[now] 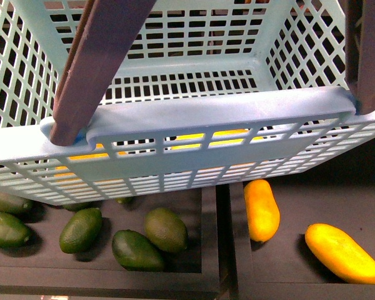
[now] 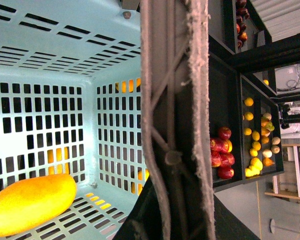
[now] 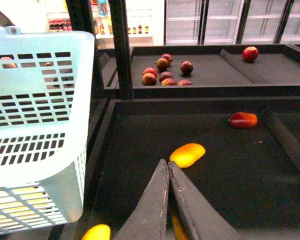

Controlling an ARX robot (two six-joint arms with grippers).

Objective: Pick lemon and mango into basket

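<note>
Front view, left side: dark green oval fruits (image 1: 81,230) lie in the left tray of the worktop (image 1: 222,250), below and partly under the basket (image 1: 194,119). The basket fills the upper frame, lifted above the trays and tilted, its brown handles (image 1: 100,56) raised. Neither arm shows here. To the right, two long yellow-orange fruits (image 1: 261,209) lie well apart in the right tray.

Left wrist view: a large yellow-orange fruit, judged to be the mango (image 2: 32,202), rests on the basket floor against a slotted wall. The left gripper sits close beside a frayed brown basket handle (image 2: 175,125); its fingers cannot be made out, so their state cannot be told. It may be carrying the basket by the handle. Small yellow round fruits (image 2: 248,116) sit in a distant tray beyond red ones (image 2: 222,152); too small to confirm as lemons.

Right wrist view: the right gripper (image 3: 169,172) has its fingers pressed together, nothing visible between them. It hangs above a dark tray, pointing toward an elongated yellow-orange fruit (image 3: 187,154). Red fruits (image 3: 162,72) lie in farther trays.

Finding: the lemon is not identifiable in any view; it is not seen in the basket.

Judgement: the mango part appears done, the lemon outstanding. To do this step well, the right arm should first locate an oval bright-yellow fruit, not the narrow ones nearby, part its fingers before descending, and grip across the short axis. The basket should stay level and near.
</note>
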